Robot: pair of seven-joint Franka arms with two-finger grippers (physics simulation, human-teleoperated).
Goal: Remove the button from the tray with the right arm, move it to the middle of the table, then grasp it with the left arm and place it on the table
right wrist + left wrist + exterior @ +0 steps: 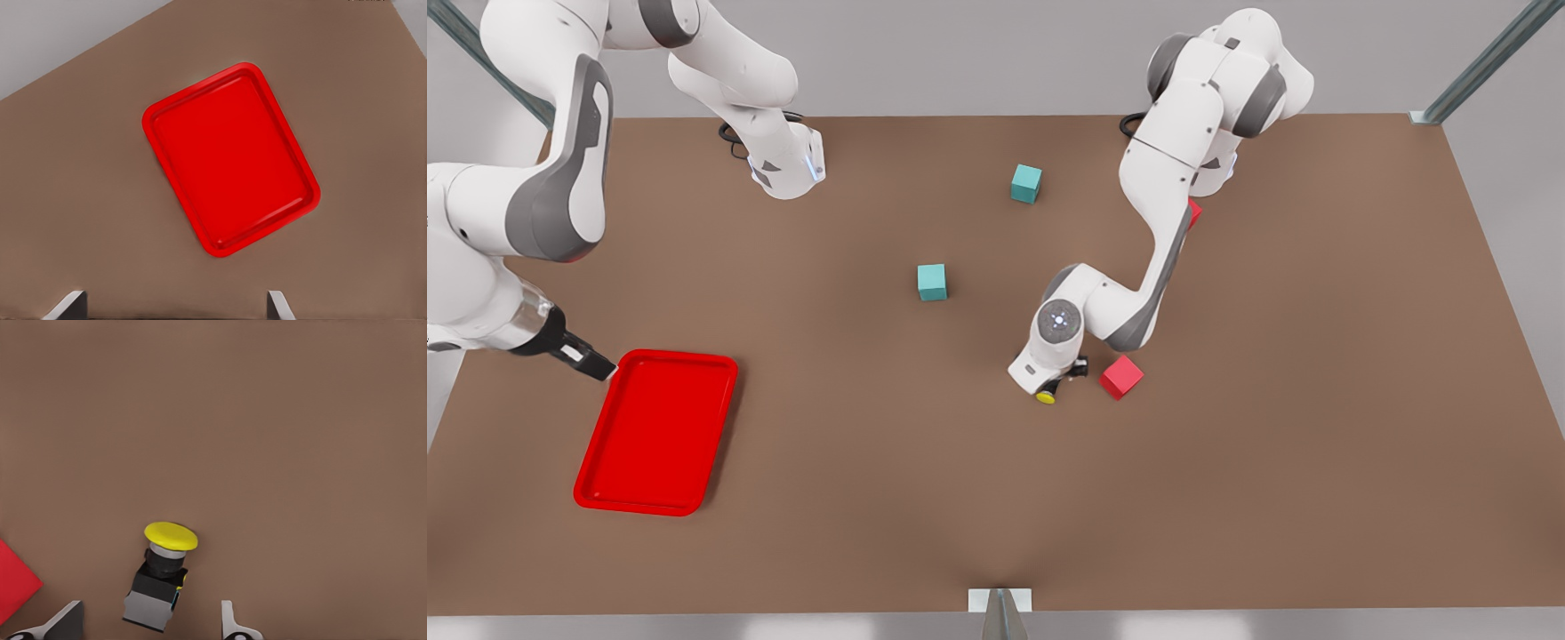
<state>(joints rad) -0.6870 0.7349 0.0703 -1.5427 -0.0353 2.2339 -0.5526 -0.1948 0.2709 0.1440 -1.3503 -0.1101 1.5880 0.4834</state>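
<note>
While the button (1047, 396) is seen lying on its side on the table (1227, 498), a little toward the front view's right of the middle and nearer the front edge than the back, its yellow cap is turned away from the left gripper (1060, 380). In the left wrist view the button (162, 580) is found between the two pale fingertips (230, 620), which are spread wide and touch neither side of it. Just beside the gripper, on the front view's right, a red cube (1120, 376) is set on the tabletop; its corner (15, 583) is also caught in the left wrist view. A second red cube (1193, 212) is partly hidden behind the left arm, nearer the back edge. Two teal cubes are placed apart on the table, one (932, 282) near the middle and one (1026, 183) toward the back edge. Well apart from all this, the tray (656, 433) is laid near the front corner on the front view's left. The right gripper (596, 363) is held just off the tray's back corner; its jaws are spread, as shown by the fingertips (279, 307) in the right wrist view below the tray (231, 159).
</note>
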